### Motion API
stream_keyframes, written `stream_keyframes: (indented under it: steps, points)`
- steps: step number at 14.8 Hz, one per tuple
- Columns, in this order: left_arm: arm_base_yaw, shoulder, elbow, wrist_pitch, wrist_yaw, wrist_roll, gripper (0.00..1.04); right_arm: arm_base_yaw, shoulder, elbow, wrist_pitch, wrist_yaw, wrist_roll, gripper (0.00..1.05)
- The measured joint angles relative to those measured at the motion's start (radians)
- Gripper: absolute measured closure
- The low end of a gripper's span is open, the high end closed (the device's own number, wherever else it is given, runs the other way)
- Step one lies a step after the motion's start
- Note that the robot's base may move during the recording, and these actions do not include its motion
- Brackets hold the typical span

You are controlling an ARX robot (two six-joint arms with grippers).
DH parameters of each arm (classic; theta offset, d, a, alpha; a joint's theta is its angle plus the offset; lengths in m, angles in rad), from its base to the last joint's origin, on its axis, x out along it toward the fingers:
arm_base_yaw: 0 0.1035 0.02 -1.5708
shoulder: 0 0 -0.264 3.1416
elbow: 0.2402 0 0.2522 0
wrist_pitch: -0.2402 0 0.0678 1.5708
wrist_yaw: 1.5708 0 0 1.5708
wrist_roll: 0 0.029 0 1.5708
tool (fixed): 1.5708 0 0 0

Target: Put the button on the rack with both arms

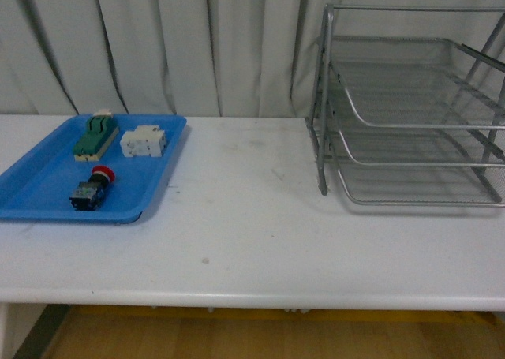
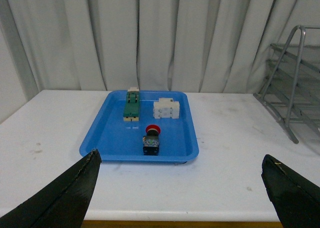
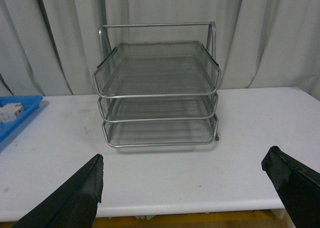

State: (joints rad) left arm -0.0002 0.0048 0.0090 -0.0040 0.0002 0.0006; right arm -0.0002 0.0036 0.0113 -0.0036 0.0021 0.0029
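We find the button (image 1: 93,189) lying on its side in the blue tray (image 1: 39,185) at the left of the tabletop (image 1: 252,217). Its red cap points toward the curtain (image 1: 158,43), and it sits near the tray's front rim. Any marking on its black body is too small to read. A green-and-cream block (image 1: 95,136) and a white block (image 1: 143,142) lie behind it in the same tray, apart from it. The rack (image 1: 410,122) stands at the right, well apart from the tray. The left gripper (image 2: 178,188) is released, jaws spread wide, facing the tray and touching no item. The right gripper (image 3: 182,188) is likewise released, facing the rack and clear of it.
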Motion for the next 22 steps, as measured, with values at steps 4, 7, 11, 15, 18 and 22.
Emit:
stream_keyframes:
  steps: [4, 7, 11, 15, 18, 22]
  points:
    - [0.000, 0.000, 0.000, 0.000, 0.000, 0.000, 0.07, 0.000, 0.000, 0.000, 0.000, 0.000, 0.000, 0.06]
    - [0.000, 0.000, 0.000, 0.000, 0.000, 0.000, 0.07, 0.000, 0.000, 0.000, 0.000, 0.000, 0.000, 0.06]
    - [0.000, 0.000, 0.000, 0.000, 0.000, 0.000, 0.07, 0.000, 0.000, 0.000, 0.000, 0.000, 0.000, 0.06]
    - [0.000, 0.000, 0.000, 0.000, 0.000, 0.000, 0.07, 0.000, 0.000, 0.000, 0.000, 0.000, 0.000, 0.06]
    - [0.000, 0.000, 0.000, 0.000, 0.000, 0.000, 0.07, 0.014, 0.015, 0.013, -0.056, 0.040, -0.021, 0.06]
    - [0.000, 0.000, 0.000, 0.000, 0.000, 0.000, 0.07, 0.025, 0.523, 0.095, 0.122, 0.169, -0.014, 0.06]
